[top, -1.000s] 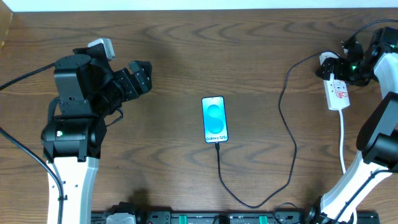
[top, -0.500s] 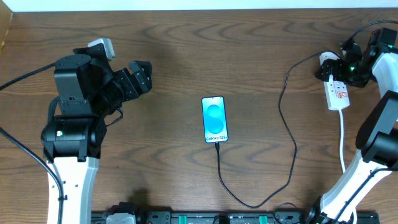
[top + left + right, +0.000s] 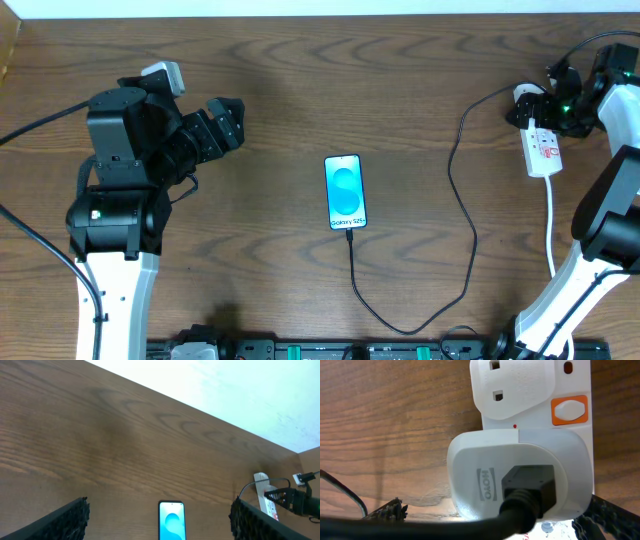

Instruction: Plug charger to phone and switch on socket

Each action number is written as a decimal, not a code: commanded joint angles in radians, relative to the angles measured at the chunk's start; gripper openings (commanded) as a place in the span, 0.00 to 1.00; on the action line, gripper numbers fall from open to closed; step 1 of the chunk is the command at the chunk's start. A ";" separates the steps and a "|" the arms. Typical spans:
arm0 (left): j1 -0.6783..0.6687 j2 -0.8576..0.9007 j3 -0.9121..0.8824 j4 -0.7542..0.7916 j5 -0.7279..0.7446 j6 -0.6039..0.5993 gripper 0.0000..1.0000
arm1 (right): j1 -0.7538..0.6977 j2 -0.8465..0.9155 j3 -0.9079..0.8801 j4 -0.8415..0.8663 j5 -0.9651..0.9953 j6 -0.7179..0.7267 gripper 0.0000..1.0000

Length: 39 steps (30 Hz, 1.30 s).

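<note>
The socket [image 3: 541,148] lay near the table's [image 3: 300,80] far right corner — probably light, apt to skid — its orange switch [image 3: 569,410] wanting a fingertip's press; right fingers [image 3: 387,511] spread wide above it, left fingers [image 3: 65,521] wide too.

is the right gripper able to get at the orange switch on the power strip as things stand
Probably yes: the right gripper sits over the power strip, and the orange switch lies bare beside the white plug, nothing covering it.

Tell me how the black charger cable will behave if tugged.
Probably floppy: the charger cable lies in loose curves. It is thin, so likely light. A hard tug may drag the phone, where its tip appears plugged in.
</note>
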 commanded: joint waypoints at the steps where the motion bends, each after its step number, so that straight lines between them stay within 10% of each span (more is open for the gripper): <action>1: 0.003 -0.003 0.009 -0.001 -0.007 0.017 0.90 | 0.055 0.050 -0.015 -0.023 -0.247 -0.014 0.99; 18: 0.003 -0.003 0.009 0.000 -0.007 0.017 0.90 | 0.062 0.053 -0.068 -0.014 -0.362 -0.021 0.99; 24: 0.003 -0.003 0.009 -0.001 -0.007 0.017 0.90 | 0.031 0.019 -0.042 -0.075 -0.092 0.094 0.99; 39: 0.003 -0.003 0.009 -0.001 -0.007 0.017 0.89 | -0.011 -0.620 -0.035 -0.168 0.117 0.256 0.99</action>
